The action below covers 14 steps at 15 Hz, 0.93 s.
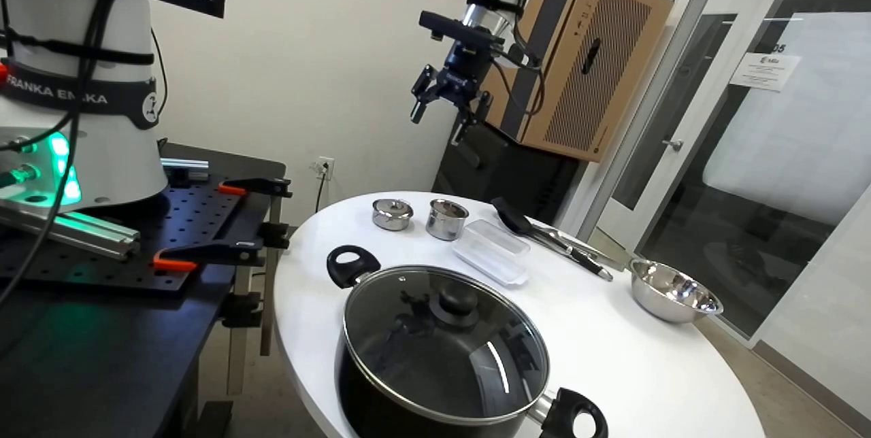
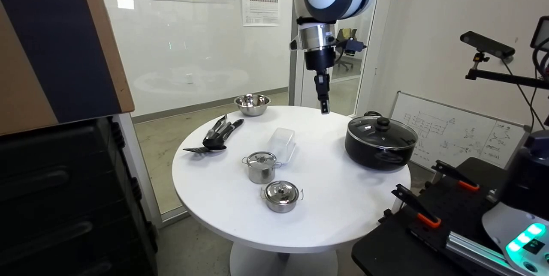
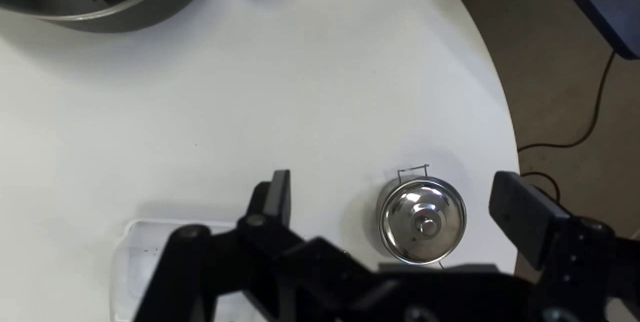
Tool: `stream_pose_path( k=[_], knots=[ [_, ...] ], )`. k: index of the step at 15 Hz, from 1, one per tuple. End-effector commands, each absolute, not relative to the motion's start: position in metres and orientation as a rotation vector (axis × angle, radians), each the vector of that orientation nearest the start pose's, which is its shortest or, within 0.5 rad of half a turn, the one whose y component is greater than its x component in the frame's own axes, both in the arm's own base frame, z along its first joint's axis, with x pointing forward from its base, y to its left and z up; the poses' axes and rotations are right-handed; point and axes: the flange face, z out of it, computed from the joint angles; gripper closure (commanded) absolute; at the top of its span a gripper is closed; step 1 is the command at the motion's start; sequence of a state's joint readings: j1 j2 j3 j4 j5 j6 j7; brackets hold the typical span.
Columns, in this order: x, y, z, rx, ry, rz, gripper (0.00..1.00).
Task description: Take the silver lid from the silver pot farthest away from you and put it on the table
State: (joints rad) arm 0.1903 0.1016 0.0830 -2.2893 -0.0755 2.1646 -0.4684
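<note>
Two small silver pots with lids stand on the round white table (image 2: pixel 326 199). The taller pot (image 2: pixel 261 175), farther from the robot base, has its silver lid (image 2: pixel 262 160) on top; it also shows in an exterior view (image 1: pixel 446 222). The squat pot (image 2: pixel 281 205), nearer the base, wears a domed lid (image 2: pixel 281 191); this lid also shows in the wrist view (image 3: pixel 422 221). My gripper (image 1: pixel 438 124) is open and empty, high above the table, also seen in an exterior view (image 2: pixel 324 107). In the wrist view the taller pot is mostly hidden behind the gripper (image 3: pixel 393 197).
A large black pot (image 2: pixel 377 154) with a glass lid stands toward the workbench (image 1: pixel 224 152). A clear plastic container (image 2: pixel 282 145) lies beside the taller pot. Black utensils (image 2: pixel 218 135) and a metal bowl (image 2: pixel 252 105) are farther off. Cardboard boxes (image 1: pixel 585 64) stand behind the arm.
</note>
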Motion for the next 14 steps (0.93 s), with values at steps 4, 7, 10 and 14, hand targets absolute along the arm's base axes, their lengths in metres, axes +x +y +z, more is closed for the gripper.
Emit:
stream_pose_path(
  k=[4,7,10,14],
  knots=[
    [0.496,0.132,0.287,-2.895,-1.208,0.390,0.00],
    [0.496,0.131,0.282,-2.900,-1.212,0.258,0.00],
    [0.503,0.153,0.273,-2.854,-1.314,-0.010,0.00],
    [0.502,0.196,0.248,-2.674,-1.509,-0.078,0.00]
  ],
)
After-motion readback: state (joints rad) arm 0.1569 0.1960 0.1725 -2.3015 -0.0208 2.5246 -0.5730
